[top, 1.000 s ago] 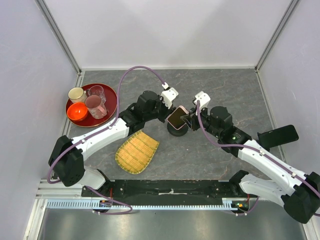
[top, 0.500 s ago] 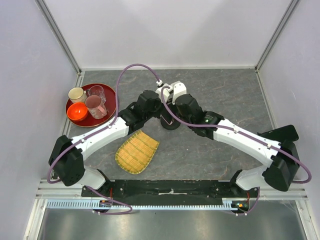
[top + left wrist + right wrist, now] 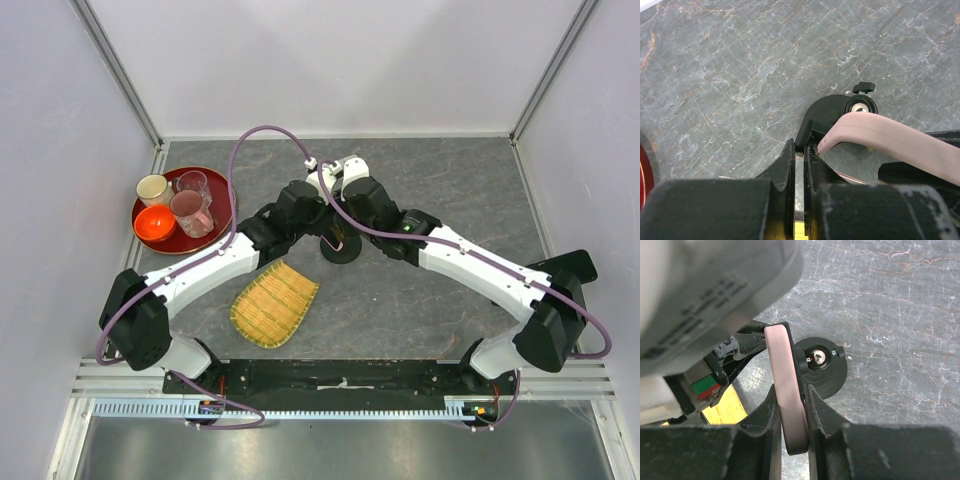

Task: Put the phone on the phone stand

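The phone [image 3: 780, 355] shows its pale pink edge, standing on its side between the fingers of my right gripper [image 3: 790, 390], which is shut on it. Just beyond it is the phone stand [image 3: 827, 372], its black disc base on the table. In the left wrist view the phone [image 3: 890, 140] curves in from the right over the phone stand [image 3: 832, 107]. My left gripper [image 3: 800, 145] is shut, its tips pinching a black part of the stand. From above, both grippers meet over the stand [image 3: 340, 250] and hide the phone.
A red tray [image 3: 220, 215] with cups and an orange bowl sits at the left. A yellow woven mat [image 3: 274, 303] lies near the left arm. A black phone on a folding stand [image 3: 560, 268] stands at the right, beside the right arm.
My right arm has swung left and forward, carrying the phone over the stand; the phone's face no longer shows from above. The left arm has stayed at the stand.
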Available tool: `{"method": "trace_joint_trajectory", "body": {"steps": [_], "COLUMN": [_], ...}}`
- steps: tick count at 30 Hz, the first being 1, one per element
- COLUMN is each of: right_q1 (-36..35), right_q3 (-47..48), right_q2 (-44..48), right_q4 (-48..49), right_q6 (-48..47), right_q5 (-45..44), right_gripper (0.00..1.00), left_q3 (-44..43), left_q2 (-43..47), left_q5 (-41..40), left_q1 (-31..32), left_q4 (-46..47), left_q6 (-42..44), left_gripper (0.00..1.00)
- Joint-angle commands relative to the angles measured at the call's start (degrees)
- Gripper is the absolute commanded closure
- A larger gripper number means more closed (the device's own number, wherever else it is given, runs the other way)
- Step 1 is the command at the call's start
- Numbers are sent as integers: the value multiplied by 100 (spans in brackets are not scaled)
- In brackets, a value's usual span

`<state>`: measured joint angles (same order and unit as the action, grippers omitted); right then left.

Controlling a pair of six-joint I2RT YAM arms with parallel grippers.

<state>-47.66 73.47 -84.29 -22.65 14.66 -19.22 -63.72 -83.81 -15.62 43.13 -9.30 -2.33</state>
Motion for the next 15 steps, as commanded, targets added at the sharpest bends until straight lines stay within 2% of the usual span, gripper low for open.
{"method": "trace_joint_trajectory", "body": {"steps": [1,6,11,13,15], "right_q1": [705,793,995,1039,1031], "right_q3": [9,9,229,316,343], "right_q2": [-245,-254,-447,-500,-579], "right_q4": [-986,-934,-978,-1004,-1030], "right_q6": [-121,-191,-305,-262,-227], "right_q5": [-2007,-1814,-858,-540,-512], "right_gripper": [100,100,100,100,100], "left_q3": [-430,-448,-562,-501,-422], "left_q2": [269,365,453,532,620], "left_q5": [-1057,-1242,-1470,-1497,-1418], "left_q1": [-51,-51,-51,-51,-51], "left_q4": [-326,-362,-564,-521,-415], "left_q6": [-400,-304,13,22,48], "left_gripper": [98,98,97,95,82]}}
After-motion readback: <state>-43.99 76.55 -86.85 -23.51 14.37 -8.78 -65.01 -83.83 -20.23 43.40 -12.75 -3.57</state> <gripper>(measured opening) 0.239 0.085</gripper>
